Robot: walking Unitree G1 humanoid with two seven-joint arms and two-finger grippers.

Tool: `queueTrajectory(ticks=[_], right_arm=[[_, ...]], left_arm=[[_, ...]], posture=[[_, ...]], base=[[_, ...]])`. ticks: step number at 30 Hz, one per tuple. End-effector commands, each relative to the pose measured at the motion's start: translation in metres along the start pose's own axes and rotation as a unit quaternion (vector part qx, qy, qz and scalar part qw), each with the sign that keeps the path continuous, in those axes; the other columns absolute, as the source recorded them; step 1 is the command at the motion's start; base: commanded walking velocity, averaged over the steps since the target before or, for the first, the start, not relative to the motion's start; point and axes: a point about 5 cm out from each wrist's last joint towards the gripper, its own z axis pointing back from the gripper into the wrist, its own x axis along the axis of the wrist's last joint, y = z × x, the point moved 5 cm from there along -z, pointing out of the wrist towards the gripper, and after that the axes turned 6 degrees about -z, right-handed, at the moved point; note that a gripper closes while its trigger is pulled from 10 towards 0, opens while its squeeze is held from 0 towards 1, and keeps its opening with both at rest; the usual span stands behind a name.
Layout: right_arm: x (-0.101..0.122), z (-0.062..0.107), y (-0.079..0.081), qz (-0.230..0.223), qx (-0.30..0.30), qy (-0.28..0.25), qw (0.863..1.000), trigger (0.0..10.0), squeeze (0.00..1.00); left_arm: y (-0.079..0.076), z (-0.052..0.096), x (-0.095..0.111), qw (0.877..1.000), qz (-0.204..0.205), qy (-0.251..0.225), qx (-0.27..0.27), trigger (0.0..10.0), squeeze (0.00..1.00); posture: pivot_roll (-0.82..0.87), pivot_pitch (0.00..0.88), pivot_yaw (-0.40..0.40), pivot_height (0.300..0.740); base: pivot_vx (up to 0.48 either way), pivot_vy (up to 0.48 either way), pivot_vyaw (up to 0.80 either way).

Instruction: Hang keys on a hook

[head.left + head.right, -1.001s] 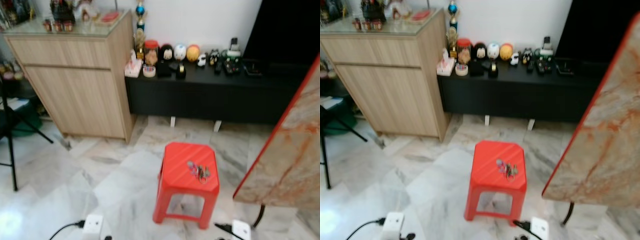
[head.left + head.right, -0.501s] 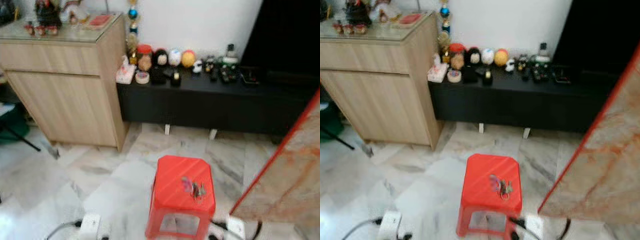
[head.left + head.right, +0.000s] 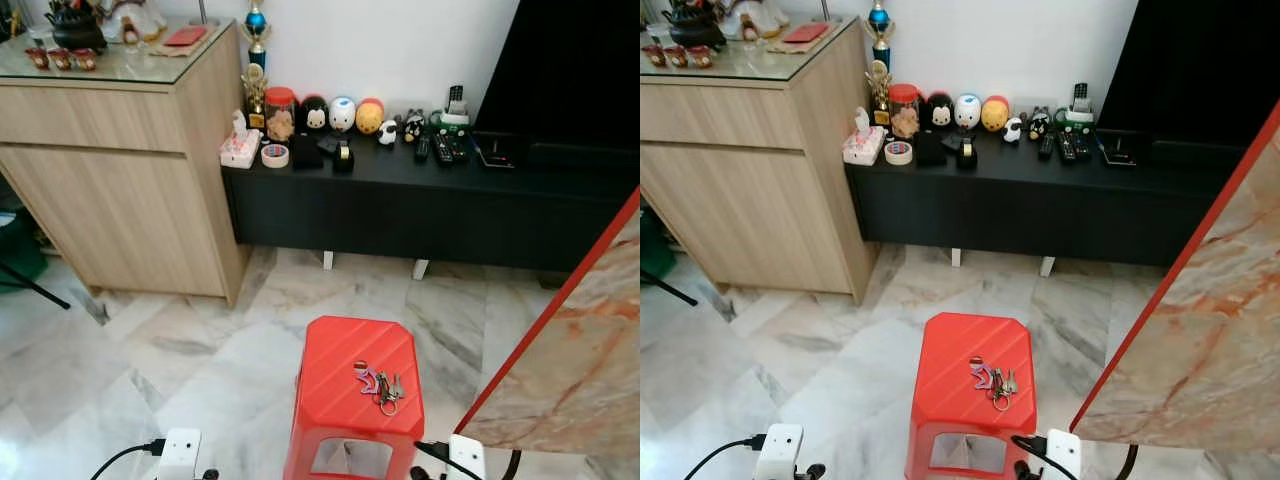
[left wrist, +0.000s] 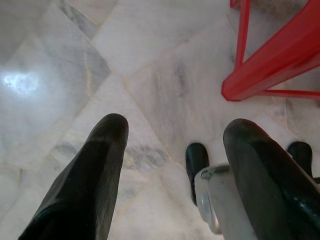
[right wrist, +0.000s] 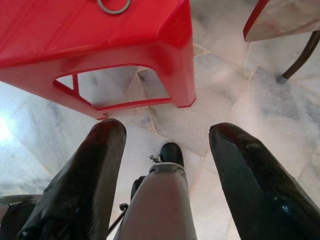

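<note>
To our far left stands a wooden cabinet (image 3: 130, 190). Our left gripper (image 4: 172, 175) hangs low, fingers spread, over marble floor (image 3: 200, 350). The keys (image 3: 378, 381) lie on the red stool (image 3: 355, 385); our right gripper (image 5: 167, 180), spread and empty, hangs beside it.

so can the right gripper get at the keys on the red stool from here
Probably yes: the keys lie bare on the red stool, and the open right gripper hangs low beside it, so it must lift first.
</note>
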Motion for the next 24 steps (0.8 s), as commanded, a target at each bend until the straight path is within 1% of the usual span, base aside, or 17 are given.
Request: queueTrajectory(ticks=[1,7,12,21,24], right_arm=[[-0.0007,0.0007,-0.0058,0.001,-0.008,0.003,1.0,10.0,0.0],[-0.0003,0.0005,-0.0061,0.007,-0.01,0.003,1.0,10.0,0.0],[-0.001,0.0005,-0.0057,0.007,-0.012,0.005,1.0,10.0,0.0],[-0.0007,0.0004,-0.0053,0.008,-0.01,0.005,1.0,10.0,0.0],[-0.0004,0.0004,-0.0054,0.01,-0.011,0.004,1.0,10.0,0.0]], left_arm=[[-0.0003,0.0004,-0.0039,1.0,-0.005,0.008,0.0,10.0,0.0],[0.0012,0.0002,-0.0028,1.0,-0.008,0.007,0.001,10.0,0.0],[0.0012,-0.0001,-0.0016,1.0,-0.003,0.006,0.001,10.0,0.0],[0.0025,0.0005,-0.0034,1.0,-0.002,0.006,-0.001,10.0,0.0],[0.0095,0.0021,-0.0095,1.0,-0.002,0.011,0.002,10.0,0.0]], posture=[[0.01,0.004,-0.039,0.74],[0.01,0.009,-0.037,0.74],[0.01,0.01,-0.036,0.74],[0.01,0.013,-0.035,0.74],[0.01,0.02,-0.035,0.74]], base=[[0.0,0.0,0.0],[0.0,0.0,0.0],[0.0,0.0,0.0],[0.0,0.338,0.0],[0.0,0.339,0.0]])
